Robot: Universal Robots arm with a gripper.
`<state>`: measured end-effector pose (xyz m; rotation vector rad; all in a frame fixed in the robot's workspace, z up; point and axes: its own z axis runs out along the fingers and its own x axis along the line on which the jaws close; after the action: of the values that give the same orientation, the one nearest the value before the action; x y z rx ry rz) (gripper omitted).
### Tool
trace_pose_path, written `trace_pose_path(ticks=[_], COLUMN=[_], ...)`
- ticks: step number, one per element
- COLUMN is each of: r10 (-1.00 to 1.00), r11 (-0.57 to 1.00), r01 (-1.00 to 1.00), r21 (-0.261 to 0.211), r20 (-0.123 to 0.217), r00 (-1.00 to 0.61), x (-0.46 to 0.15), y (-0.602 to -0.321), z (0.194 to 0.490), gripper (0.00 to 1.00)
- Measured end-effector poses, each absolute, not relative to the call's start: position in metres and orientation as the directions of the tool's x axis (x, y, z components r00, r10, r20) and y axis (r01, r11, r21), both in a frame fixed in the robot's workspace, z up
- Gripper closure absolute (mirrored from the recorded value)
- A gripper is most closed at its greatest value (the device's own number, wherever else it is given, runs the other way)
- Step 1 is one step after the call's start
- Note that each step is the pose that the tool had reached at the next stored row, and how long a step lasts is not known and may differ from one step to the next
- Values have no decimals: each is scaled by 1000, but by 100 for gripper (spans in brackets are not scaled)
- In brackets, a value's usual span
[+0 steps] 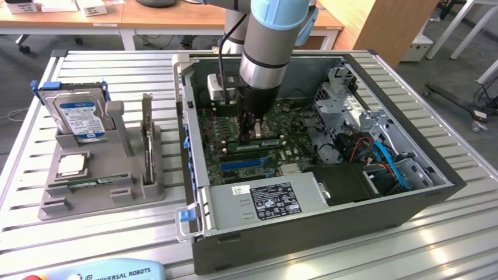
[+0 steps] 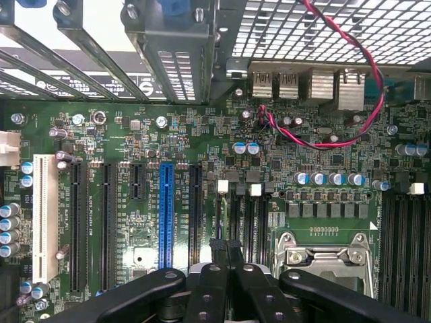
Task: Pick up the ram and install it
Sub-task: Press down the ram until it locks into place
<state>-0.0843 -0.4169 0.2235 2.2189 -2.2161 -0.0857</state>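
1. The computer case (image 1: 311, 233) lies open on its side, so the arm can reach straight down into it.
2. The motherboard (image 2: 202, 134) lies directly beneath the gripper (image 2: 226, 250).
3. The gripper's fingers are closed, hovering low over the memory slots (image 2: 246, 222).
4. The ram (image 1: 263, 142), a green stick, stands just beside the gripper, apparently seated in a slot.

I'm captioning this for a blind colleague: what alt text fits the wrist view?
The shut gripper hangs just above a green motherboard, near its blue expansion slot and metal processor socket. A red-and-black twisted wire loops above the board.
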Motion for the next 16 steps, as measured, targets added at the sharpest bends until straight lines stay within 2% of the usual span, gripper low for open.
trace_pose_path(ticks=[16], r10=[-999], r11=[-2], r01=[-999], r21=[42], r20=[-36], r00=[1], x=[-84], y=[-417], z=[222], gripper=[90])
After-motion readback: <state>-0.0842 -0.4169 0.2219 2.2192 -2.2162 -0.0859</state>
